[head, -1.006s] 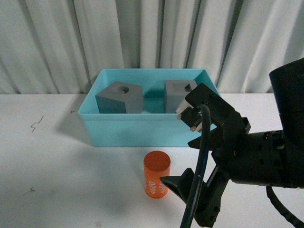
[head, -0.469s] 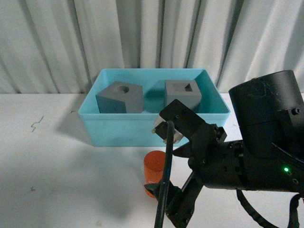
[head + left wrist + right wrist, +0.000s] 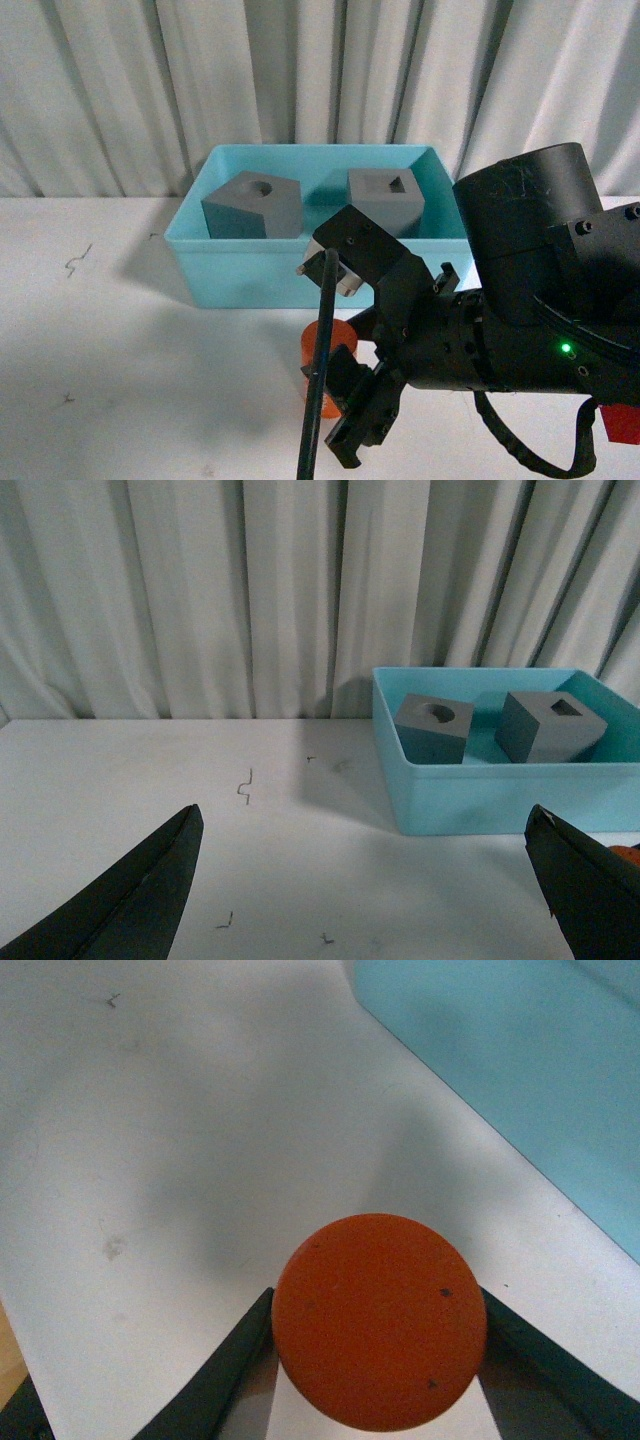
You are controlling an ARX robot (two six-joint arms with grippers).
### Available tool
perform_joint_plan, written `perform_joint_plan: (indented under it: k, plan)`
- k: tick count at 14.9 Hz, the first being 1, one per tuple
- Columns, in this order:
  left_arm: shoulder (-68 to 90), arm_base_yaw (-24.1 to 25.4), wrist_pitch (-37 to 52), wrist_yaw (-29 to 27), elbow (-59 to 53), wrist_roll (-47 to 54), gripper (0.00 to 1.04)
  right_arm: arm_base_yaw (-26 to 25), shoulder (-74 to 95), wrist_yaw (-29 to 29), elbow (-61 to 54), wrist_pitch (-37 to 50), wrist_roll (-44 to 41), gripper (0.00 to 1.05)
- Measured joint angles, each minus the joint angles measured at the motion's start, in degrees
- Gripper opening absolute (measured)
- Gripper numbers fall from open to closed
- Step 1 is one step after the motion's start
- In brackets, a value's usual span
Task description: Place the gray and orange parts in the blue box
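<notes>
The orange cylinder [image 3: 380,1320] was observed standing upright on the white table [image 3: 130,350], directly between the jaws of the right gripper [image 3: 378,1345], with the wrist camera looking down on its flat round top. One dark finger was seen just beside each flank of the cylinder. Whether the pads were pressing on it could not be told from the frames, so closure is not confirmed. In the front view most of the cylinder was hidden behind the gripper body.

The two gray cubes [image 3: 252,205] [image 3: 385,200] were found already inside the blue box [image 3: 250,270], which stood just beyond the jaws on the far side of the cylinder.

The left gripper [image 3: 365,880] was seen spread wide, with nothing between its fingers.

The cylinder was judged to be rigid, light and smooth-walled. A curved, matte side offers only narrow contact to flat fingers, so some risk of rolling or twisting out is assessed. A hold across the full diameter, at mid-height, is judged soundest. The piece is not considered fragile.
</notes>
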Motion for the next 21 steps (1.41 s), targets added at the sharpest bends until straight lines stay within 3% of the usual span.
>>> perform_joint_plan:
  k: [2, 5, 8, 10, 12, 17, 21]
  plan:
    - [0.0, 0.0, 0.0, 0.0, 0.0, 0.0, 0.98, 0.0, -0.33, 0.2, -0.11, -0.02, 0.26, 0.47]
    - [0.0, 0.0, 0.0, 0.0, 0.0, 0.0, 0.98, 0.07, -10.86, -1.4, -5.16, 1.25, 6.23, 0.47]
    - [0.0, 0.0, 0.0, 0.0, 0.0, 0.0, 0.98, -3.67, -25.94, -1.95, -1.97, 4.48, 14.62, 0.47]
    - [0.0, 0.0, 0.0, 0.0, 0.0, 0.02, 0.98, -9.11, -27.82, 4.17, 7.39, 6.19, 17.25, 0.47]
    - [0.0, 0.0, 0.0, 0.0, 0.0, 0.0, 0.98, -11.5, -20.74, 10.97, 13.14, 5.57, 18.58, 0.47]
    - [0.0, 0.0, 0.0, 0.02, 0.0, 0.0, 0.98, -6.62, -3.15, 21.29, 28.72, -0.22, 24.22, 0.47]
    - [0.0, 0.0, -0.02, 0.02, 0.0, 0.02, 0.98, -2.32, 6.95, 24.7, 35.58, -5.84, 27.89, 0.47]
